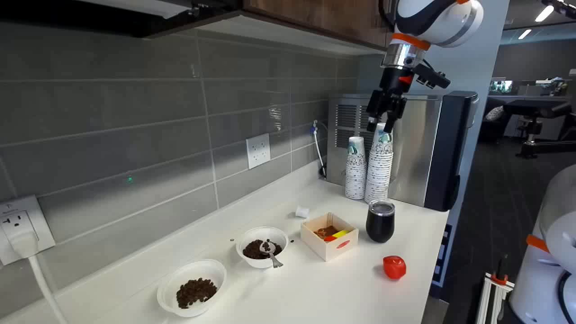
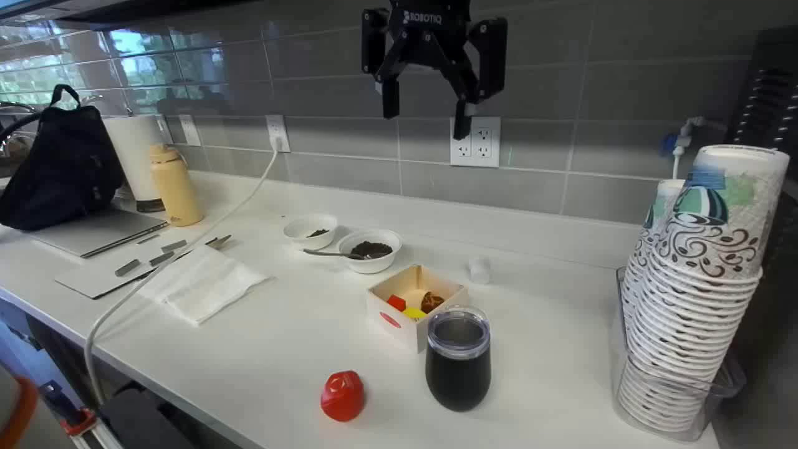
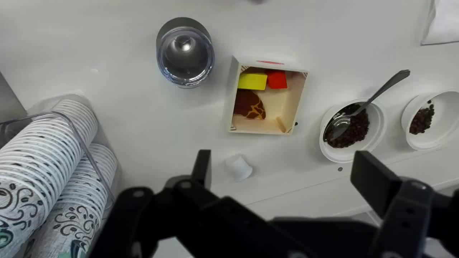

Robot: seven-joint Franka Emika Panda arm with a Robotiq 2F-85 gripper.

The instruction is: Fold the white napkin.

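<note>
The white napkin [image 2: 202, 284] was seen in an exterior view lying nearly flat and creased on the bench [image 2: 268, 349], well apart from the jaws; only part of it was included at the upper right of the wrist view. Along one edge a white cord [image 2: 128, 298] was run, but whether it was laid over the napkin or just beside it could not be told. Several faults were judged possible. Because little height was offered by the thin sheet, it might be missed by the jaws, or the bench might be pressed and the napkin merely dragged; if the wrong number of layers were pinched, the fold would be spoiled. The cord might be caught if the approach were made on that side. With too low a path, the spoon [image 2: 330, 253] might be struck and its bowl [image 2: 374, 265] tipped, since both were placed roughly between the jaws and the napkin in the wrist view. The jaws were spread wide, seemingly near their limit, with the tiled wall [image 2: 542, 93] visible through the gap in an exterior view; nothing was held, and no contact was seen. The small white cup [image 3: 238, 167] framed between them in the wrist view was borne by the bench, well below.
</note>
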